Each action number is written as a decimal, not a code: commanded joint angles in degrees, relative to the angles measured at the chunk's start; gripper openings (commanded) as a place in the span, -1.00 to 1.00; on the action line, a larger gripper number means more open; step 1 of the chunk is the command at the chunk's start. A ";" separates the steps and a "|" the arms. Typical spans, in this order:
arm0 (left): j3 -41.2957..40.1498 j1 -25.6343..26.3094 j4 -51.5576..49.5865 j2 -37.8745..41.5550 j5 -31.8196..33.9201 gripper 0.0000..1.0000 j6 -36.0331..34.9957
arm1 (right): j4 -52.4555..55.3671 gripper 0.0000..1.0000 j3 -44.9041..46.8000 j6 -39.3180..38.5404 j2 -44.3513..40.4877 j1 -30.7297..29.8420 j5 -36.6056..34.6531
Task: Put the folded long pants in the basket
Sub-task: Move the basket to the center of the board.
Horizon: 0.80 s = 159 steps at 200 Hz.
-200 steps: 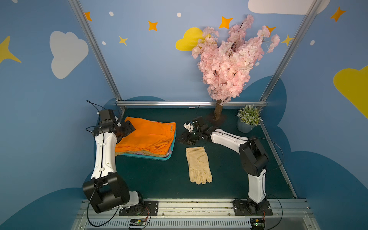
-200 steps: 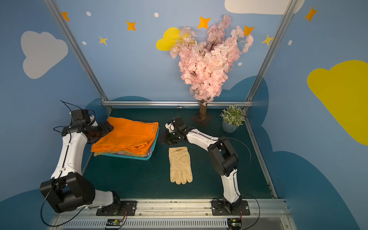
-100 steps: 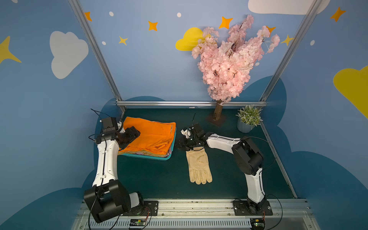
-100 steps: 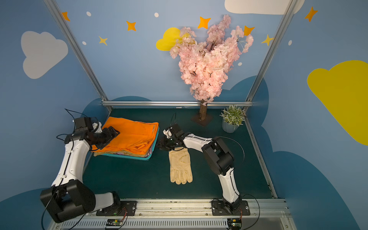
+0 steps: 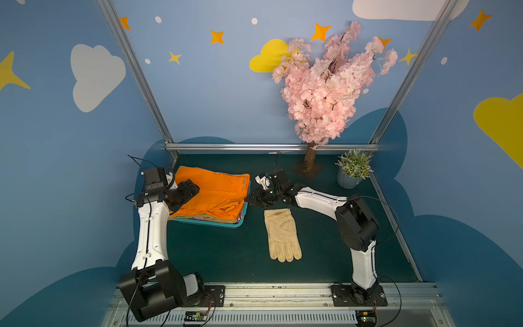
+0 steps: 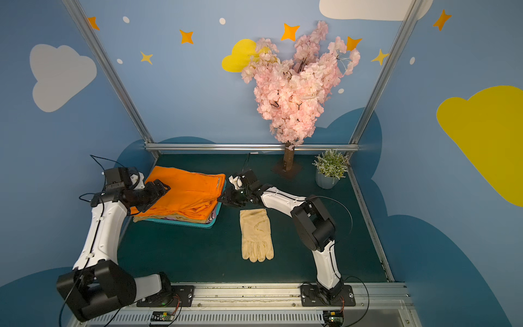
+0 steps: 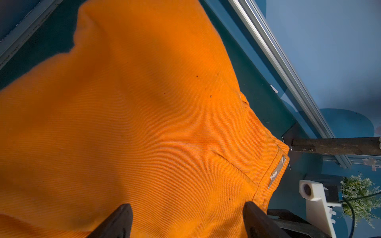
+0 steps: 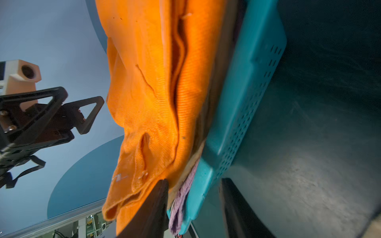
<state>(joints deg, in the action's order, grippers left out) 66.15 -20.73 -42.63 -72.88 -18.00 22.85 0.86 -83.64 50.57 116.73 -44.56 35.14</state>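
The folded long pants lie stacked in the teal basket [image 5: 226,225] at the back left. The orange pair [image 5: 218,192] is on top and overhangs the rim. Under it, tan [image 8: 191,162] and lilac [image 8: 181,197] edges stick out at the basket's corner [image 8: 247,82]. My left gripper [image 5: 190,189] is open, its fingers spread over the left part of the orange cloth [image 7: 144,123]. My right gripper [image 5: 249,199] is open at the basket's right side. One finger lies against the cloth edges and the other stands outside the mesh wall, clear of it.
A cream glove [image 5: 281,235] lies flat on the green mat just in front of my right gripper. A pink blossom tree [image 5: 310,158] and a small potted plant [image 5: 353,170] stand at the back right. Metal frame rails border the mat.
My right gripper has moved a little left, up to the basket's right side. My left gripper has shifted a little forward and right over the orange pants.
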 commanded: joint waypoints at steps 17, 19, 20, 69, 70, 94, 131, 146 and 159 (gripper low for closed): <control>0.47 0.03 -0.26 -0.09 -0.19 0.74 -0.76 | -2.80 -0.14 0.23 1.40 2.78 -0.39 1.22; 0.45 0.04 -0.26 -0.23 -0.19 0.74 -0.76 | -2.95 -0.15 0.23 1.49 2.93 -0.43 1.24; 0.42 0.02 -0.26 -0.23 -0.19 0.74 -0.73 | -3.01 -0.15 0.23 1.52 3.00 -0.39 1.25; -0.60 0.45 0.12 0.97 -1.74 0.73 -0.72 | -6.68 -0.24 0.11 4.22 5.99 -0.51 3.82; -0.59 0.48 0.20 0.98 -1.93 0.72 -0.76 | -6.80 -0.25 0.21 4.25 5.98 -0.52 3.81; -1.51 2.05 1.40 1.12 -6.25 0.66 -0.74 | -10.26 -0.32 2.26 5.94 5.64 -0.77 4.38; -2.78 3.24 0.76 0.44 -5.12 0.60 -1.30 | -14.29 -0.73 2.41 8.10 7.49 -1.41 6.10; -2.95 3.33 0.63 0.59 -5.18 0.60 -1.29 | -15.08 -0.92 2.62 8.41 7.82 -1.12 6.16; -2.96 3.50 0.70 0.67 -5.61 0.60 -1.36 | -15.34 -1.00 2.50 8.23 7.75 -0.48 6.39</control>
<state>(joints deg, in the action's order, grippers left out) 63.18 -17.43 -41.71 -72.64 -22.37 22.31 -12.01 -81.93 59.94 121.93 -44.07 42.22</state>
